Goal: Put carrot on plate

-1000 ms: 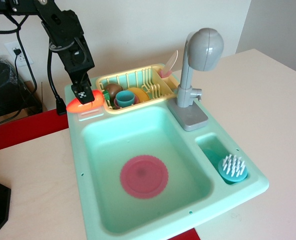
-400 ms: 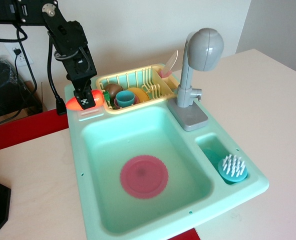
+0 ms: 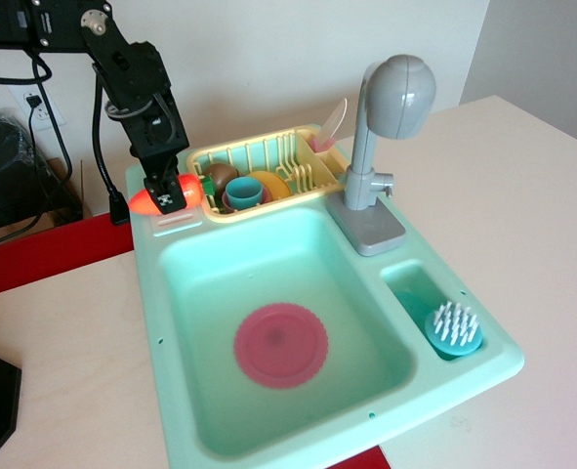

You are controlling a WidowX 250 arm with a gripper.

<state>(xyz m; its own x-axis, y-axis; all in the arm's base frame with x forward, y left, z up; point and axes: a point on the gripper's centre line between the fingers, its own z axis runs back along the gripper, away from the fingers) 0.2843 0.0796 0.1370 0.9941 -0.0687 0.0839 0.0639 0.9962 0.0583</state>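
The orange toy carrot (image 3: 149, 201) lies sideways in my gripper (image 3: 168, 196), its green top pointing right, resting on the back left corner of the sink rim. The black gripper is shut on the carrot. The pink-red scalloped plate (image 3: 280, 344) lies flat on the floor of the teal sink basin (image 3: 220, 264), well to the front right of the gripper and lower.
A yellow dish rack (image 3: 259, 161) at the back holds a teal cup (image 3: 244, 191), a yellow dish and a brown round toy. The grey faucet (image 3: 386, 127) stands at the right. A teal brush (image 3: 453, 327) sits in the small side compartment. Black cables hang at the far left.
The gripper has barely moved, with the carrot still in it. The plate and the rest have not moved.
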